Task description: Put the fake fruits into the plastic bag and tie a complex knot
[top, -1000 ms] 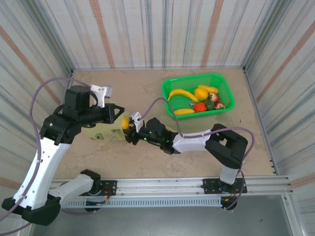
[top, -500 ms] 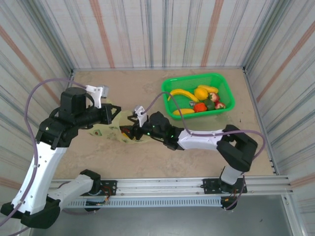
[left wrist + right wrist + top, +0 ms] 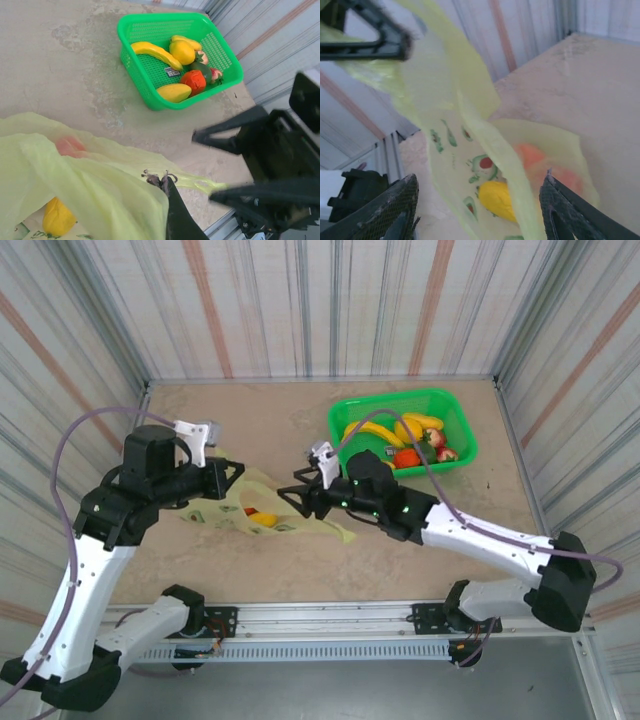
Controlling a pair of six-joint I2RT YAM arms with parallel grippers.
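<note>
Your plastic bag lies slack on the worktop, left of centre and between the two arms. Its mouth is lifted and open toward the right arm. Two pieces show through the thin film: a yellow fruit low in the bag and a reddish fruit just beside it, blurred by the plastic. In the right wrist view a long strip of the bag's edge rises diagonally across the frame, with green printed motifs on the panel below it.

Your left claw is clenched on the bag's upper edge and holds that edge above the worktop. The left wrist view shows its dark finger pinching a gathered fold. Your right claw is released, with its two fingers spread wide at the bag's mouth and the lifted strip passing between them. You cannot tell whether either finger touches the film.

Other fake fruits sit in the green basket, well apart from the bag, at the far right of the worktop. They are a long banana, a round yellow fruit, a red fruit, a dark green fruit and an oval yellow fruit near the basket's front wall. Striped panels enclose the worktop on three sides.
</note>
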